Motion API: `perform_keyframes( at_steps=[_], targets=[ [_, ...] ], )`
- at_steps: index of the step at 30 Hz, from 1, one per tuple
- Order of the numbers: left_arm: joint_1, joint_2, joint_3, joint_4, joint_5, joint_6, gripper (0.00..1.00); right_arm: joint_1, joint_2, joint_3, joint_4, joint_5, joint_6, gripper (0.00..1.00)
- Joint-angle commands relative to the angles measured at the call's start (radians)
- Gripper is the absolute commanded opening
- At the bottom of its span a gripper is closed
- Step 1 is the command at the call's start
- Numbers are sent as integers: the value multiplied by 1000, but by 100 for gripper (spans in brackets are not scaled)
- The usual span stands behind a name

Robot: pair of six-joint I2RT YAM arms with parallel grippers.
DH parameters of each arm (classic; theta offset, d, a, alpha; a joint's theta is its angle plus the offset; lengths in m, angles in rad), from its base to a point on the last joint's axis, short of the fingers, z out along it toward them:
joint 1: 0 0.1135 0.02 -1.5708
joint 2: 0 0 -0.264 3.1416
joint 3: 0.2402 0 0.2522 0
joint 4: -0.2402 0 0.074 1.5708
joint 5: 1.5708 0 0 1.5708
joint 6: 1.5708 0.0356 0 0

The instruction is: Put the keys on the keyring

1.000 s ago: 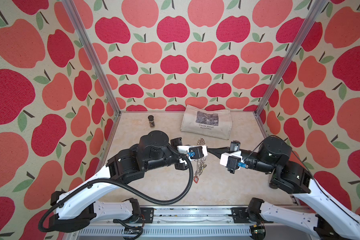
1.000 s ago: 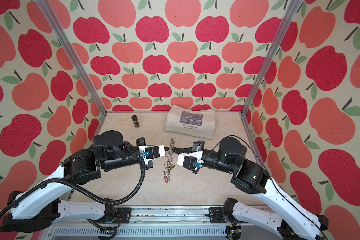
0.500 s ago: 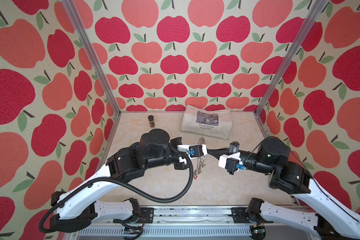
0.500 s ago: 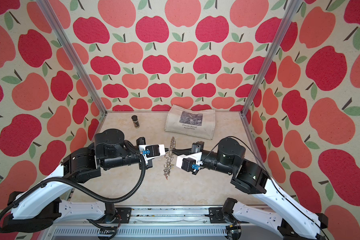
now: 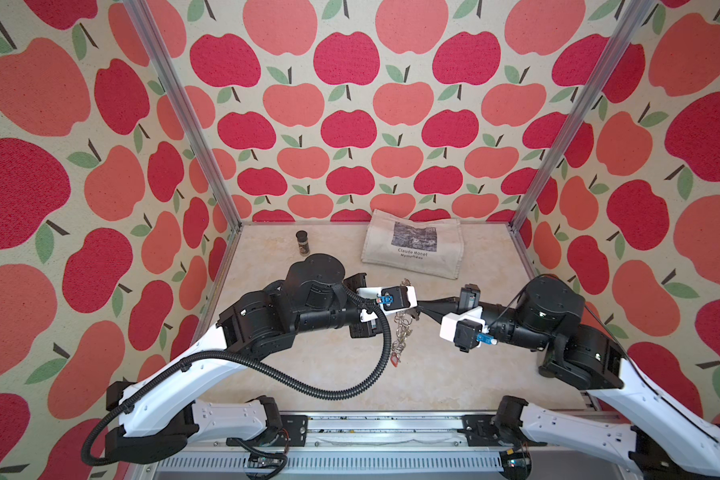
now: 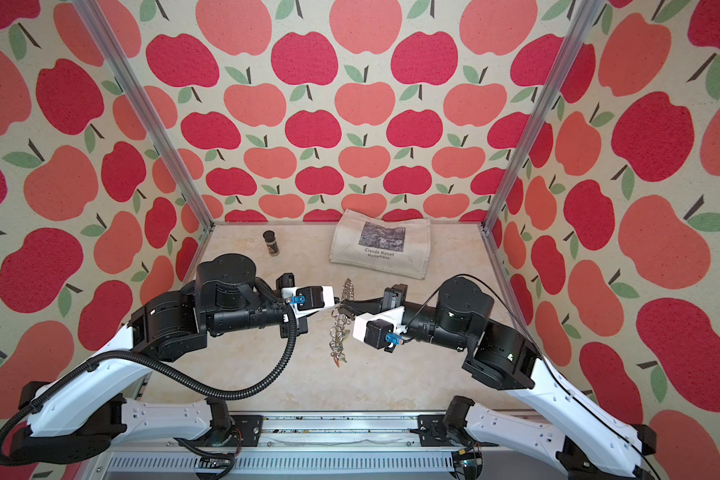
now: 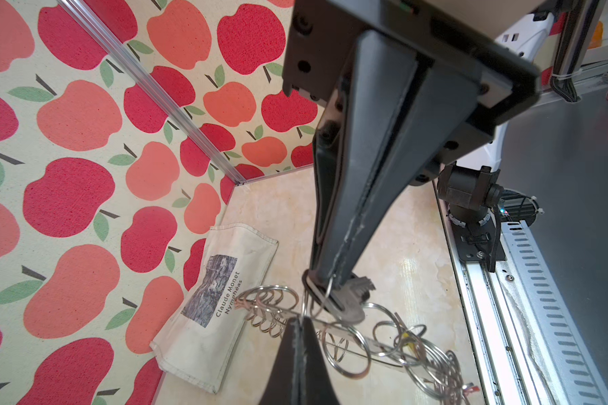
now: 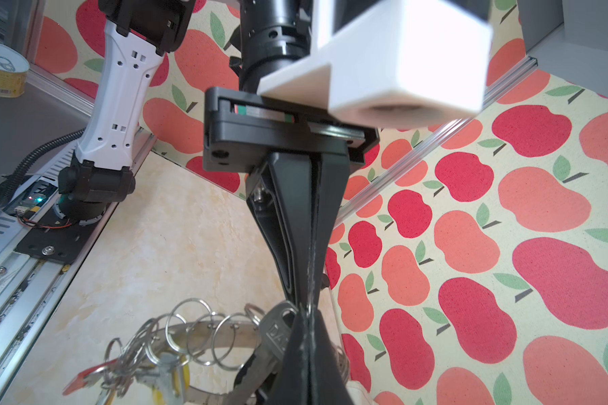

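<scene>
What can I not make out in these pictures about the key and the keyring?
Key: whether it already hangs on a wire ring; in both wrist views the shut left gripper and right gripper cover the join.
Black tag: right wrist view, mostly behind the right gripper.
Keyring: both top views, edge-on and too small to count its rings.

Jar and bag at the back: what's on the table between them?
Nothing. The table between the jar and the bag is bare, in both top views.
</scene>
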Motion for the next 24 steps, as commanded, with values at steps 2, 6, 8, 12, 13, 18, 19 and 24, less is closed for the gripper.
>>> perform_keyframes(
  at_steps=[2,6,8,12,13,18,19,24],
  targets=[
    [9,4,26,26,22,-24,0,10,-5,5,18,-37,-10,0],
    [10,-8,28,41,23,-29,0,12,6,15,-21,-15,-16,0],
    [12,-16,29,47,23,-34,0,12,5,14,-38,-3,-16,0],
    [13,-21,30,33,1,-34,0,12,-18,18,-55,19,-3,0],
    [14,-23,27,34,-9,-32,0,12,-25,21,-57,20,4,0],
    [12,-48,-12,84,-39,-10,0,12,-37,31,-92,47,45,0],
    [13,-52,-19,93,-41,-5,0,12,-36,33,-99,53,55,0],
    [3,-54,-29,116,-58,11,0,11,-19,48,-122,71,103,0]
  ],
)
